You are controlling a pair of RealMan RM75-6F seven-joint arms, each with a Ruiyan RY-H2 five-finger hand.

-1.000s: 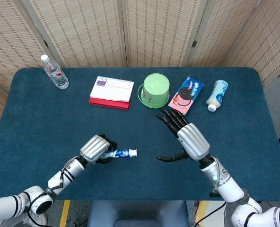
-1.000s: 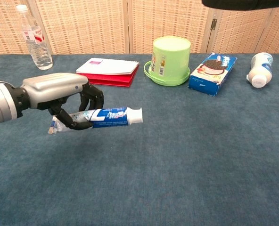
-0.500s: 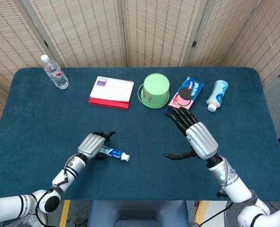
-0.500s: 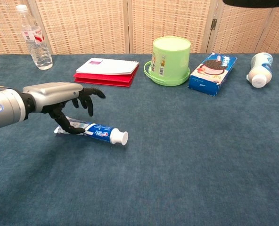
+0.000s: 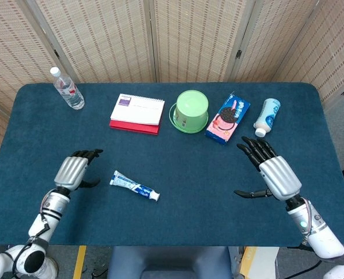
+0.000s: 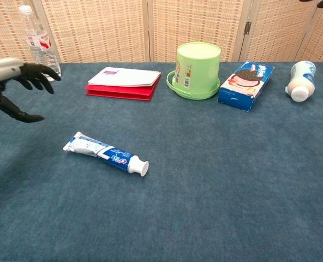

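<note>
The left robot hand hovers spread and empty beside the toothpaste tube lying flat on the desk; a careless sweep could roll it away.

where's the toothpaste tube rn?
The toothpaste tube lies flat on the table, front-left in the head view, just right of the open left hand and touching neither hand.
</note>
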